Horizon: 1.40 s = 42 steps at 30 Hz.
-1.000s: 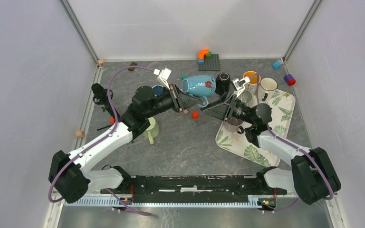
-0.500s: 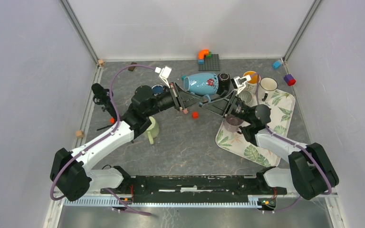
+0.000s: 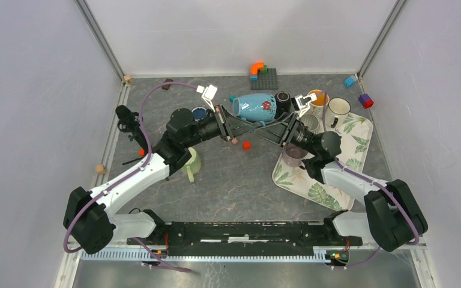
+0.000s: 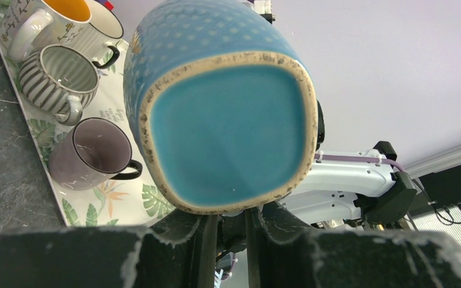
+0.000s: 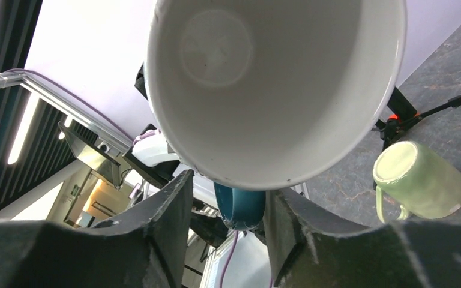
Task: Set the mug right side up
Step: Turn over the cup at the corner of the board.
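Clutter all round this one! A leafy tray (image 3: 329,193) on the right carries a purple mug (image 3: 294,155), a striped grey mug (image 3: 310,124), an orange-lined mug (image 3: 317,96) and a white mug (image 3: 338,108), all upright. Up at the far middle is the blue mug (image 3: 255,107), and a black cup (image 3: 283,98) stands just to its right, close to its mouth. A small red block (image 3: 247,144) lies on the worktop (image 3: 234,180) just nearer. By the left arm sits a pale green mug (image 3: 191,162), not upright, its base showing. Toy bricks (image 3: 263,75) sit by the far wall, well apart.

The blue mug is off the worktop, lying sideways in the air, base to the left, white mouth to the right. Left pincer (image 3: 252,124) is pressed almost together, pinching the handle under the mug's body. Right pincer (image 5: 231,192) faces it from the other side, fingers half spread and straddling that same handle, with a sliver of daylight on one side.
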Motion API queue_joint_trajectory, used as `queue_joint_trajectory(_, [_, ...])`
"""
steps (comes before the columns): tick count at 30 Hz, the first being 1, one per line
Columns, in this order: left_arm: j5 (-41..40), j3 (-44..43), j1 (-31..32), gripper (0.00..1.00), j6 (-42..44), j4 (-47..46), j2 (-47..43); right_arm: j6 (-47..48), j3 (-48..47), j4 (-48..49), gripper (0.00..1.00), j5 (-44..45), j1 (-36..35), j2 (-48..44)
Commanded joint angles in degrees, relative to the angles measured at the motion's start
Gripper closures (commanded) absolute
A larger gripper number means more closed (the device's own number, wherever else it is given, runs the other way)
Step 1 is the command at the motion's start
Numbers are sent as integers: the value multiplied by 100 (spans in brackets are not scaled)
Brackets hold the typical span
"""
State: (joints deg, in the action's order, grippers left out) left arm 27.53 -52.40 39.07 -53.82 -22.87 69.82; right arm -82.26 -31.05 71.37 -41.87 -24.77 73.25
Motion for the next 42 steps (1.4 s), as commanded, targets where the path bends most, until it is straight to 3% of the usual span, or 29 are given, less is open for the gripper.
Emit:
queue_joint_trajectory(1, [152,-29,-21,98,-32,-699,-73,7,-254,273,54,73,-49,55])
queue_joint_trajectory(5, [148,1,-23,98,-23,-701,-99,51,-271,247,65,65,-71,58])
queue_joint_trajectory(13, [156,11,-22,98,-32,-661,-126,323,-288,-76,99,73,-87,-68])
queue_joint_trajectory(15, [155,-7,-23,96,-48,-657,-116,483,-328,-295,100,105,-87,-161])
queue_joint_trajectory(17, [150,-24,-23,87,-57,-652,-109,722,-375,-619,100,156,-88,-268])
queue_joint_trajectory(22, [72,-13,-14,44,-50,-666,-144,1311,-536,-1432,100,280,-82,-514])
queue_joint_trajectory(32, [-43,-24,-25,2,300,-184,-266,2596,-906,-3290,100,849,-88,-1032])
queue_joint_trajectory(42, [-269,-155,-30,0,925,1053,-496,4173,-1688,-5767,100,2346,-83,-1531])
